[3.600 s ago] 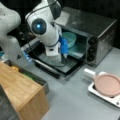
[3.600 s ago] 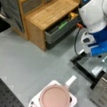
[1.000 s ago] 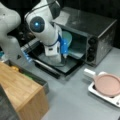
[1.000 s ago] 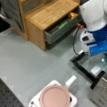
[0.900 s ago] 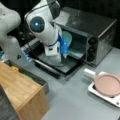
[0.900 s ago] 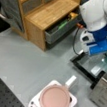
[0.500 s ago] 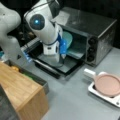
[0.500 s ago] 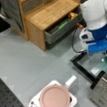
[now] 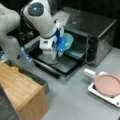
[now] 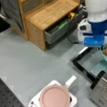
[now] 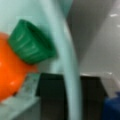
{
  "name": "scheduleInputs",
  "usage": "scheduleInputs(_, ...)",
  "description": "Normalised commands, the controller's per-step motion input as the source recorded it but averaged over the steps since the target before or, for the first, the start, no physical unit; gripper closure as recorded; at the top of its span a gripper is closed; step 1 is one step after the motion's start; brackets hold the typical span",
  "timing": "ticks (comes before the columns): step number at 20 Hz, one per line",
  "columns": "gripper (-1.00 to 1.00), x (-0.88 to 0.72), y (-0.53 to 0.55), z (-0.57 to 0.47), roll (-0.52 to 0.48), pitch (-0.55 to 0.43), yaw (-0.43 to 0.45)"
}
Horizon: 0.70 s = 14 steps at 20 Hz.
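We see the blue-tipped gripper (image 9: 60, 47) has lifted the pale teal plastic bowl (image 9: 67, 41), pinching its rim, at the shiny metal toaster oven's (image 9: 96, 35) nine o'clock; orange carrot toy (image 11: 17, 60) inside.

A front view looked down from the drawer cabinet (image 9: 20, 92) side toward the toaster oven (image 9: 92, 32). A front view faced the opposite way, high above the pink pan (image 10: 55, 99), cabinet at top. Both shared oven door, pan and arm. The wrist view sat very close to the teal bowl (image 11: 67, 75) rim and carrot (image 11: 10, 72).
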Motion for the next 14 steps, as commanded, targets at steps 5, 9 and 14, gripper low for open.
scheduleInputs(5, 1.00, 0.30, -0.19, 0.17, -0.259, 0.061, -0.085)
scheduleInputs(9, 1.00, 0.44, -0.20, 0.16, -0.226, 0.067, -0.179)
scheduleInputs(14, 1.00, 0.56, -0.26, 0.21, -0.158, 0.135, -0.189)
